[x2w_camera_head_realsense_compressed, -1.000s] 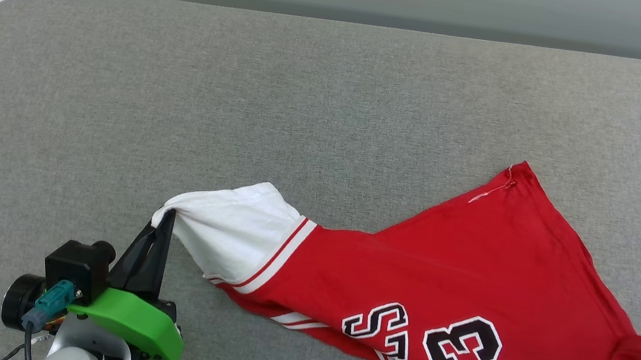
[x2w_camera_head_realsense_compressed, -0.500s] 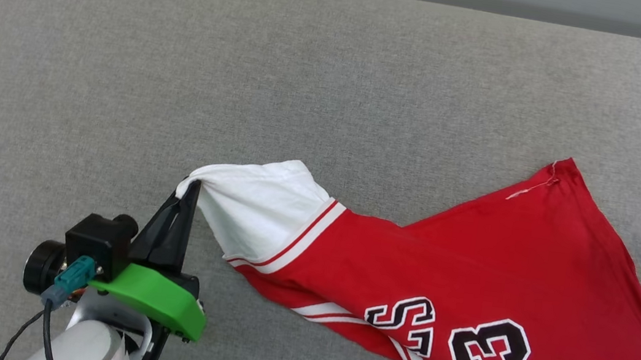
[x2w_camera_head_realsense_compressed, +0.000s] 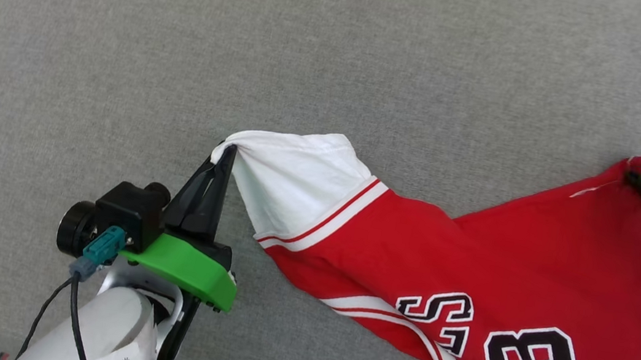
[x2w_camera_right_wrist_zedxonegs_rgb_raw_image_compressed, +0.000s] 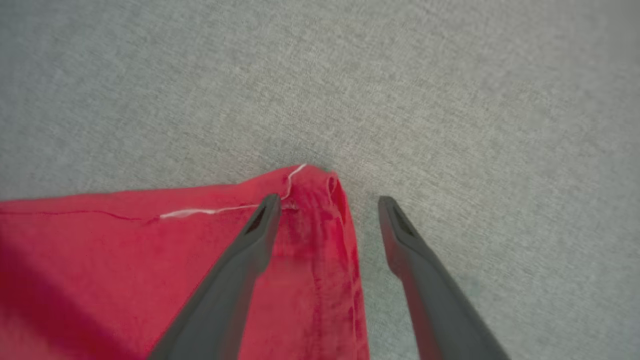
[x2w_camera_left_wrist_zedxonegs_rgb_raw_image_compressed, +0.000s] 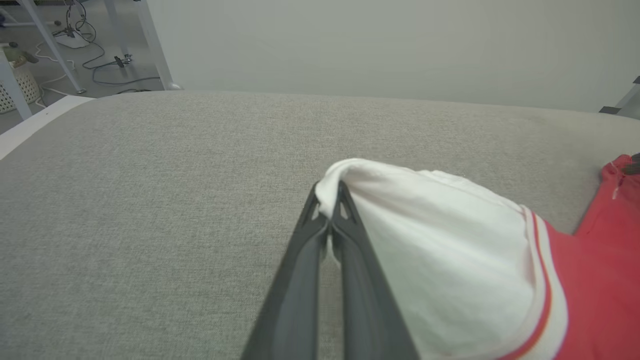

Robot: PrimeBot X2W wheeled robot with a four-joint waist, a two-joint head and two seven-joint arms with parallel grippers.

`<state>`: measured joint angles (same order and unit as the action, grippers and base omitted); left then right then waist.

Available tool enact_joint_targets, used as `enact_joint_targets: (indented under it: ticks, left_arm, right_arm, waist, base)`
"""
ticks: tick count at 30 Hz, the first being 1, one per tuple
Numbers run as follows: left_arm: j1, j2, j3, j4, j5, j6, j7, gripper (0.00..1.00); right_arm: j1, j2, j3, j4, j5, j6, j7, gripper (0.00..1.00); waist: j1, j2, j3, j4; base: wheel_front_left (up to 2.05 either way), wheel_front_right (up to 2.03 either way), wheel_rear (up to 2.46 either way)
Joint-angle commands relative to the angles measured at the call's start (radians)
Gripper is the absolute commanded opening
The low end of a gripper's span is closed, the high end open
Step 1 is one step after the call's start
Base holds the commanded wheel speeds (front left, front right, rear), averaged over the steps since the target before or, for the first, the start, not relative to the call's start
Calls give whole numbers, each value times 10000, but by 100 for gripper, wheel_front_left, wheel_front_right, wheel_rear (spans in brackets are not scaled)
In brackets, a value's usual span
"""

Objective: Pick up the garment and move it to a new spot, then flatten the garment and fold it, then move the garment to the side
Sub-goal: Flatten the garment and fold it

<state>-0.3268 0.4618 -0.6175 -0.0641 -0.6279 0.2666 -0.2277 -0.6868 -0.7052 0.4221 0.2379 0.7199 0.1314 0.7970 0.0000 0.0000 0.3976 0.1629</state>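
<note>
1 red jersey (x2w_camera_head_realsense_compressed: pixel 471 256), number 23, flat on grey bench (x2w_camera_head_realsense_compressed: pixel 126 55). Left tool (x2w_camera_head_realsense_compressed: pixel 229 152) clamped on white sleeve (x2w_camera_head_realsense_compressed: pixel 297 171); right tool (x2w_camera_right_wrist_zedxonegs_rgb_raw_image_compressed: pixel 328 200) spread wide astride hem corner (x2w_camera_right_wrist_zedxonegs_rgb_raw_image_compressed: pixel 320 180).

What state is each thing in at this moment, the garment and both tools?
garment: unfolded, lying rumpled on the grey surface, white sleeve pinched at its end.
left tool: shut on the white sleeve.
right tool: open, fingers straddling the garment's red corner, not gripping.
</note>
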Motion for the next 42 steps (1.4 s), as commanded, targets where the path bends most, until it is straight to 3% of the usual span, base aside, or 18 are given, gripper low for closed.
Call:
enact_joint_targets:
  ticks: [1, 9, 10, 11, 18, 27, 34, 37, 42]
  left_arm:
    - [-214, -81, 14, 83, 126, -70, -81, 0]
    - [-346, -250, 54, 468, 147, -229, -195, 0]
    - [-344, -255, 67, 519, 146, -248, -206, 0]
    - [-338, -256, 78, 561, 139, -268, -214, 0]
    - [-320, -147, 195, 859, 148, -425, -263, 0]
    - [-917, 287, 551, 496, 167, -551, -128, 0]
    - [-2284, 667, 871, -74, 302, -695, 424, 0]
    - [-3785, 780, 964, 27, 420, -1072, 911, 0]
    - [-5927, 690, 1059, 655, 584, -1625, 1312, 0]
  right_arm:
    - [-141, 119, 185, 318, 5, -7, -146, 100]
    - [224, 80, 1835, 1434, 580, -7, -496, 100]
    - [209, 71, 1911, 1495, 715, -7, -689, 29]
    - [176, 64, 1966, 1509, 812, -7, -874, 0]
    - [-206, -105, 1825, 1282, 1313, -7, -2980, 0]
    - [40, -678, 1167, 129, 1560, -7, -5331, 0]
    - [132, -777, 393, -921, 1507, -7, -6051, 0]
    - [-159, -646, -202, -1582, 1259, -7, -6008, 0]
    - [-1284, -361, -758, -1610, 831, -7, -5708, 0]
  waist:
    - [0, 0, 377, 296]
    - [0, 0, 472, 279]
    - [0, 0, 426, 236]
    - [0, 0, 371, 193]
    - [0, 0, -509, -217]
    - [0, 0, -1801, -766]
    - [0, 0, -2232, -1186]
    - [0, 0, -1978, -1461]
    - [0, 0, -1300, -1642]
  base:
    - [0, 0, 0]
    - [0, 0, 0]
    - [0, 0, 0]
    - [0, 0, 0]
    - [0, 0, 0]
    - [0, 0, 0]
    - [0, 0, 0]
    - [0, 0, 0]
    - [0, 0, 0]
